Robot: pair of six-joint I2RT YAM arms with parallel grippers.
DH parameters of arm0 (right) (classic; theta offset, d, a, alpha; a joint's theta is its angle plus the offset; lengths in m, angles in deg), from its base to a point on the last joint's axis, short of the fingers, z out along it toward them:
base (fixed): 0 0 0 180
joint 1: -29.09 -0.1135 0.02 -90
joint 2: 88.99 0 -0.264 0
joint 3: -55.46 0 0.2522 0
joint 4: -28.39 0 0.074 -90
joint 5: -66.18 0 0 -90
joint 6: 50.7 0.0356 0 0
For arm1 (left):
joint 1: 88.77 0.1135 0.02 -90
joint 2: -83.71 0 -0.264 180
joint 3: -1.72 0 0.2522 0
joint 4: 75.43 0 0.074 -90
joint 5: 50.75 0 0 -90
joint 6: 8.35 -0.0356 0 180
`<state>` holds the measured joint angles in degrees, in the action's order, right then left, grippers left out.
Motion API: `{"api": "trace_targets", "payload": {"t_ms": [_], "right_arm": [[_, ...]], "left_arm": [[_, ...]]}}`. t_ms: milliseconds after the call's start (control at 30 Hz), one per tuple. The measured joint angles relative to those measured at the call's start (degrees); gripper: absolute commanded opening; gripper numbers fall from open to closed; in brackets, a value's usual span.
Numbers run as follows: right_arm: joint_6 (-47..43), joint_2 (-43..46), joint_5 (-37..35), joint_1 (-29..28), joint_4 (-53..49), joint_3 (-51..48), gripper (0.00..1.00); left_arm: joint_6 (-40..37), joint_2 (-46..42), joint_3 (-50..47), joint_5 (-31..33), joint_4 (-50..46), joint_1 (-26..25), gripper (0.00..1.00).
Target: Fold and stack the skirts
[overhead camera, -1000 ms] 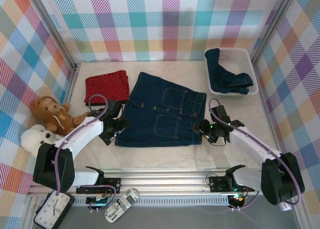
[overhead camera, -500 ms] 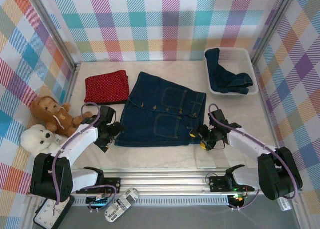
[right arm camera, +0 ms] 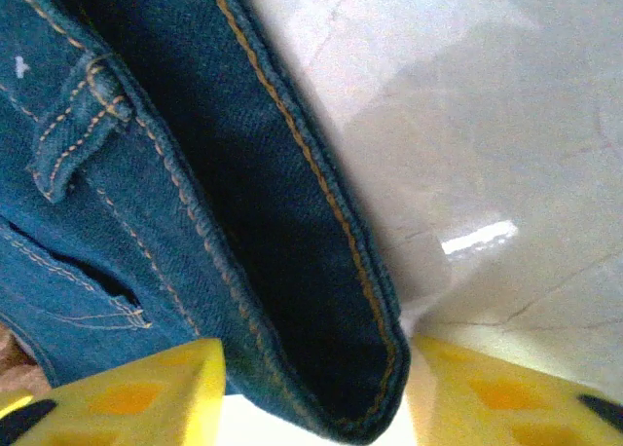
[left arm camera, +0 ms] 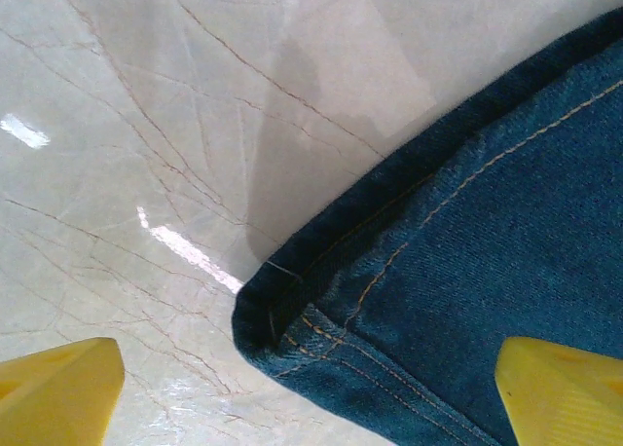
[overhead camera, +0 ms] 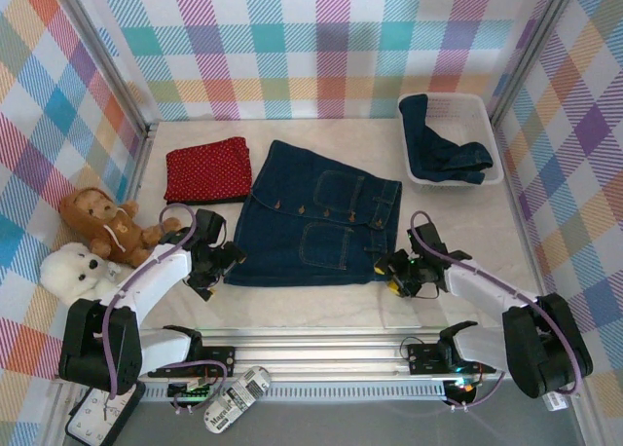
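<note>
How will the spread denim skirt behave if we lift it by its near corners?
Probably floppy: the denim skirt lies flat, so its middle would likely sag between two held corners. Its stitched hem looks thick and doubled, so it should grip firmly and feel fairly heavy for cloth. The glossy table suggests it may slide readily if pushed.

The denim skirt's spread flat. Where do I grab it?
Take the denim skirt by its two near corners: hem corner with the left gripper, waistband corner with the right gripper, each from its outer side. It lies flat, so only edges can be straddled.
</note>
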<state>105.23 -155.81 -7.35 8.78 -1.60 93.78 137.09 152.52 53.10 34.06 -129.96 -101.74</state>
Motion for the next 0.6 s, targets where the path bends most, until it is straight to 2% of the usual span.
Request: {"api": "trace_targets", "payload": {"t_ms": [67,167,467,600], "right_arm": [[0.1,0.5,-0.1,0.0,1.0,-0.2,0.13],[0.6,2.5,-0.6,0.0,2.3,-0.3,0.02],[1.2,4.8,-1.3,0.0,4.0,-3.0,0.0],[1.2,5.1,-1.4,0.0,4.3,-3.1,0.0]], "left_arm": [[0.0,0.0,-0.2,-0.7,0.6,0.0,0.85],[0.1,0.0,-0.6,-1.4,0.7,0.0,0.76],[2.8,0.3,-4.0,-2.5,2.3,0.0,0.6],[4.3,1.2,-5.5,-3.3,5.6,0.0,0.48]]}}
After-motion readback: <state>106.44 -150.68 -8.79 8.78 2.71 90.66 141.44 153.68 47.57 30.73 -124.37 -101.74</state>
